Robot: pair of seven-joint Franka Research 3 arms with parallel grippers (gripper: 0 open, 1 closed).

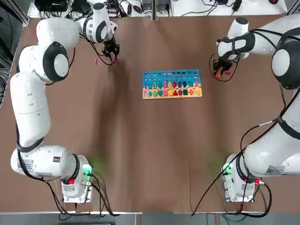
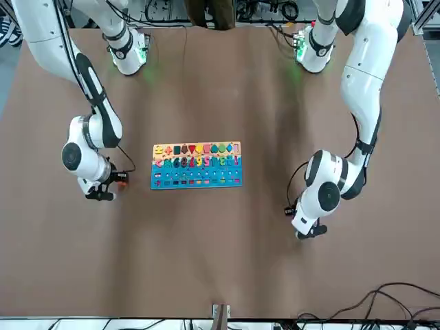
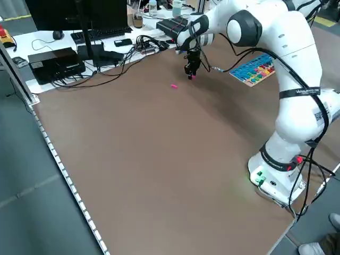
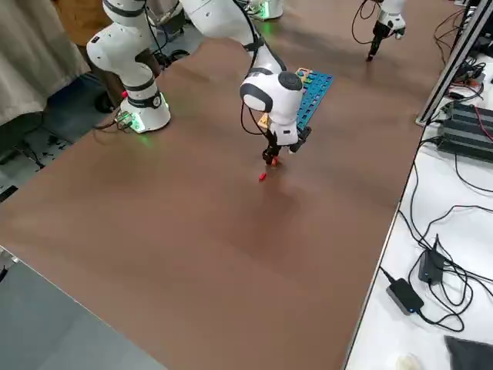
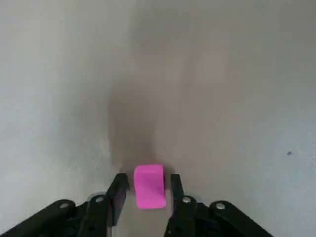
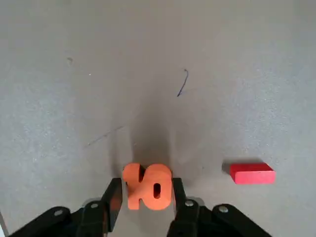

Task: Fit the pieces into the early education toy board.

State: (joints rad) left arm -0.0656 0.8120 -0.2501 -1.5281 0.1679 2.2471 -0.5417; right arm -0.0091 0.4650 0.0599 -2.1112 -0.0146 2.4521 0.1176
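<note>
Top view, early education toy board (image 1: pixel 172 84) mid-table between left gripper (image 1: pixel 113 57) and right gripper (image 1: pixel 219 71), second pink piece (image 1: pixel 95 60) beside left gripper, left wrist view, fingers (image 5: pixel 117 190) flanking pink piece (image 5: pixel 149 186), grip uncertain, right wrist view, fingers (image 6: pixel 114 195) clamped on orange piece (image 6: pixel 146 187), red piece (image 6: pixel 252 173) lying nearby

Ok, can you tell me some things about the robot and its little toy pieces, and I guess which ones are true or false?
1. The right gripper has an orange "10" piece between its fingers. True.
2. The left gripper is around a green piece. False: a pink piece.
3. A red piece lies on the table near the right gripper. True.
4. The toy board sits under the left gripper. False: it lies midway between the arms.
</note>
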